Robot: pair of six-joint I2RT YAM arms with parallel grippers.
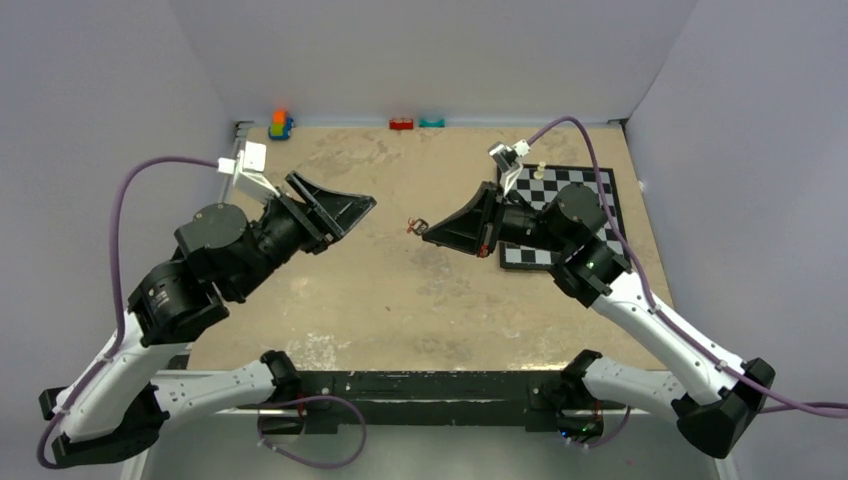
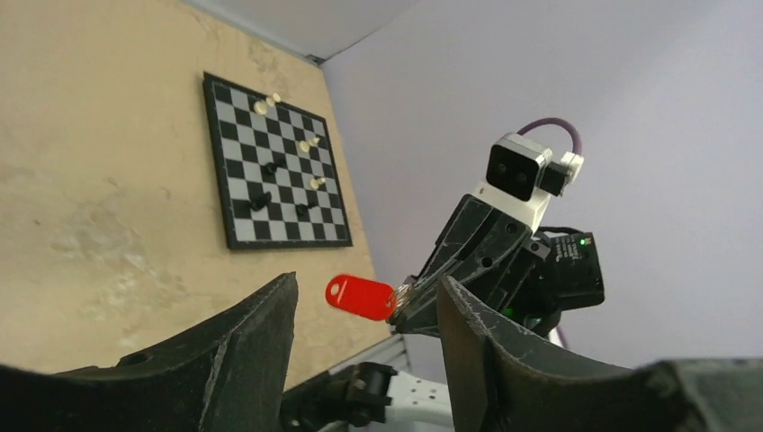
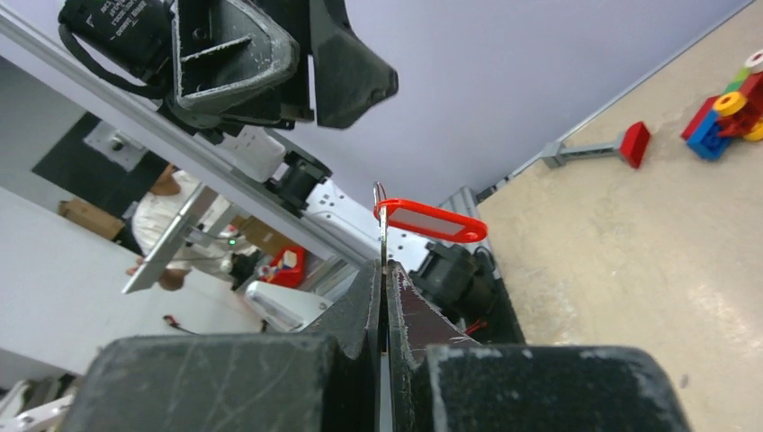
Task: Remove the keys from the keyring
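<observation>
The right gripper has its jaws clenched on a thin strip of silvery metal, seen edge-on, with a small wire loop showing at its top. This looks like the keyring. The red key sticks out sideways from it, off the surface and in the air about mid-way across, just left of the chessboard.

The left gripper faces it from the left, a little apart. Its jaws are released, spread wide with nothing between them.

No writing is readable anywhere. The red key has a pale label strip along its face in the right wrist view, too blurred to read.

From overhead the red key is only a speck at the tip of the right gripper. The left wrist view shows it broadside, a rounded red tab with a hole at its free end and a glint of metal where it meets the right jaws. That view also takes in the pale and dark chess pieces on the board and a green light on the right arm.

The right wrist view shows the keyring itself. It also shows a grey bar with a red end and a stack of toy bricks on the far side of the surface.
</observation>
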